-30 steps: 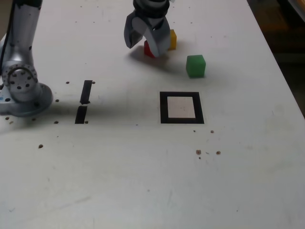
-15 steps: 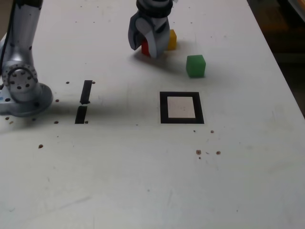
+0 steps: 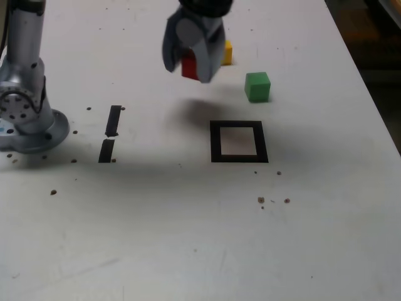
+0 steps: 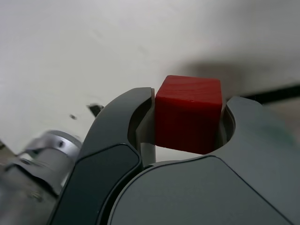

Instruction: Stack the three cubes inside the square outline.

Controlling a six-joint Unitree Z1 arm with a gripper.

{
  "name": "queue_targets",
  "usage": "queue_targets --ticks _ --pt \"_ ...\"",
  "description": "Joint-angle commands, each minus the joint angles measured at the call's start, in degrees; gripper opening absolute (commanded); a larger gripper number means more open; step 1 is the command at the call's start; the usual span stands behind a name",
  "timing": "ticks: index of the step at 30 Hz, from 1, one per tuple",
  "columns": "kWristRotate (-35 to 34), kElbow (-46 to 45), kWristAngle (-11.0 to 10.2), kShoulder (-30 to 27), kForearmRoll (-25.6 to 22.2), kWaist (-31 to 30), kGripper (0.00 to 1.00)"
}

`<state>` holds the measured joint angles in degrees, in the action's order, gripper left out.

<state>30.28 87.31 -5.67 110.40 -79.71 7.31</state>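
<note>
Exterior gripper (image 3: 191, 63): clamped on red cube (image 3: 189, 66), raised off the counter (image 3: 188, 238).
Yellow cube (image 3: 227, 52): behind gripper, mostly hidden.
Green cube (image 3: 257, 86): beside gripper.
Square outline (image 3: 238, 141): below gripper.
Wrist gripper (image 4: 187, 123): red cube (image 4: 187, 115) pinched; its lower edge is in view.

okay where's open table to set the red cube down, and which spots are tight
Free: the white centre of the square outline, and the wide table nearer the camera. Tight: around the yellow cube and green cube, and beside the arm's base and the tape strips.
</note>
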Motion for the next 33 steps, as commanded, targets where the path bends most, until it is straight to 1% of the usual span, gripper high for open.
queue_targets --ticks 1,4,7,12,19,25,30,33 --pt "-18.28 2.47 1.16 1.0 -0.13 -5.03 0.19" --pt "-26.21 5.36 2.15 2.39 -0.6 -8.95 0.18" --pt "-31.2 7.4 3.03 4.02 -1.49 -10.96 0.18" --pt "-35.8 9.23 4.08 6.97 -1.65 -11.89 0.18" --pt "-40.79 8.09 3.87 9.34 1.59 -12.21 0.18" --pt "-42.01 6.97 5.39 10.8 3.9 -12.82 0.18" --pt "-40.92 5.85 6.46 11.86 5.35 -13.02 0.18" --pt "-39.93 5.27 6.63 11.89 5.78 -13.02 0.18"
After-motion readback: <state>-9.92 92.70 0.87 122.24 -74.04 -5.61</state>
